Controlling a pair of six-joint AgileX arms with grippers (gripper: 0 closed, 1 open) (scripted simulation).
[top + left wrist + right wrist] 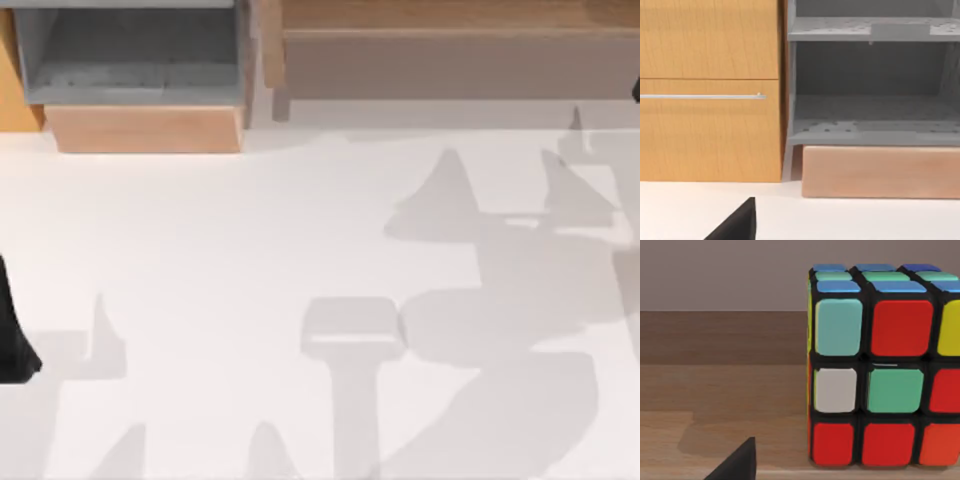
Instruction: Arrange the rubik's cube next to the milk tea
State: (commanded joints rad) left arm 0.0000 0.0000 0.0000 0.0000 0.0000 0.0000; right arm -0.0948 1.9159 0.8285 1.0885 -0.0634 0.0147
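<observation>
The rubik's cube (880, 375) stands close in front of my right wrist camera, upright on a brown wooden surface (720, 390). Its facing side has red, green, white and pale blue stickers, and its top has blue and green ones. A black part of my right gripper (737, 462) shows low in that view, short of the cube and not touching it. A black part of my left gripper (737, 222) hangs over the white table (840, 220), and the left arm (12, 340) sits at the table's left edge. The milk tea is out of view.
A grey open shelf unit (130, 60) on a light wooden base (145, 130) stands at the back left. A wooden cabinet with a metal handle (702, 96) stands beside it. A long wooden ledge (450, 50) runs along the back right. Arm shadows lie on the white table (220, 260).
</observation>
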